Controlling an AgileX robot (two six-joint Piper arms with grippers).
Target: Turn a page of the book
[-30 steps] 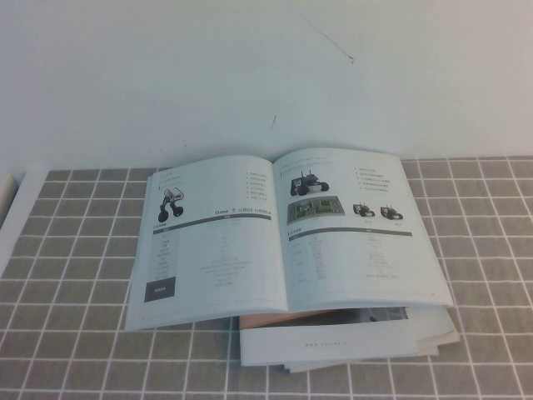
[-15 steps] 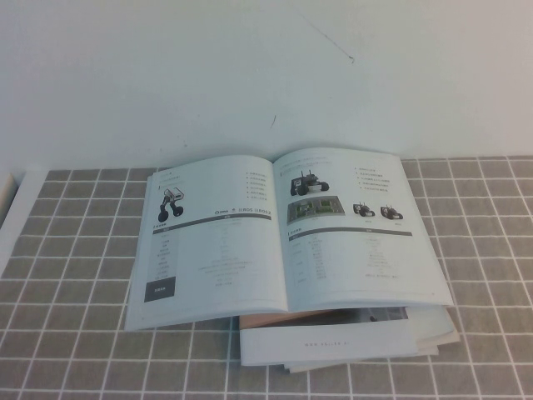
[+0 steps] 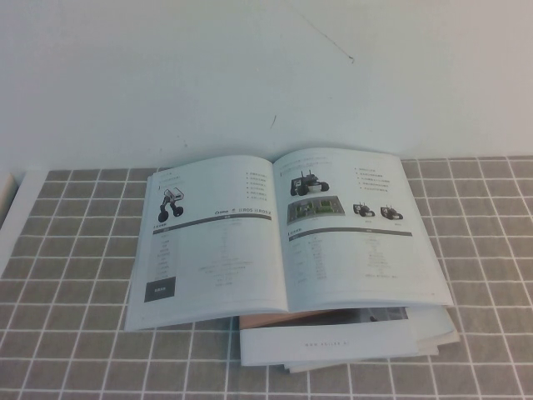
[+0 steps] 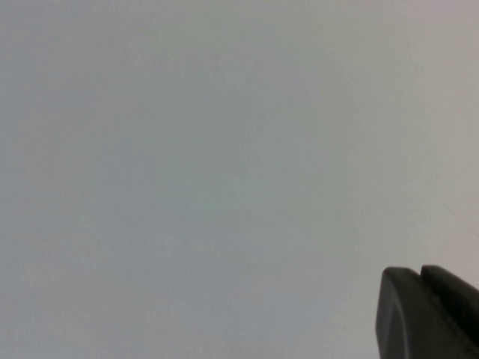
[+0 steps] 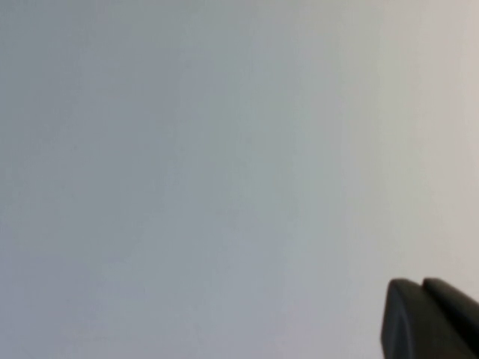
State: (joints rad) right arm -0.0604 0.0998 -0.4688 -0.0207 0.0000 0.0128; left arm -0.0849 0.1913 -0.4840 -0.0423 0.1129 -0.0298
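We look down on a grey tablecloth (image 3: pixel 67 275) printed with a white grid, set against a plain white wall (image 3: pixel 250 75). The book (image 3: pixel 287 233), a thin white glossy catalogue, lies open and face up near the middle of the cloth. Its left-hand leaf shows a small wheeled robot, grey text and a table. The page (image 3: pixel 358 229) on the right shows dark wheeled robots, a green picture and a spec table, and it lies flat with nothing touching it. The open catalogue rests on a stack of white-and-orange booklets (image 3: pixel 350 337), whose edges stick out along its near side. Nothing stands between us and the spread.

Neither arm appears in the high view. We see only a dark corner of the left gripper (image 4: pixel 426 314) in the left wrist view, against blank white. The right gripper (image 5: pixel 430 318) shows the same way in the right wrist view. Both are fully shut, and neither holds anything.
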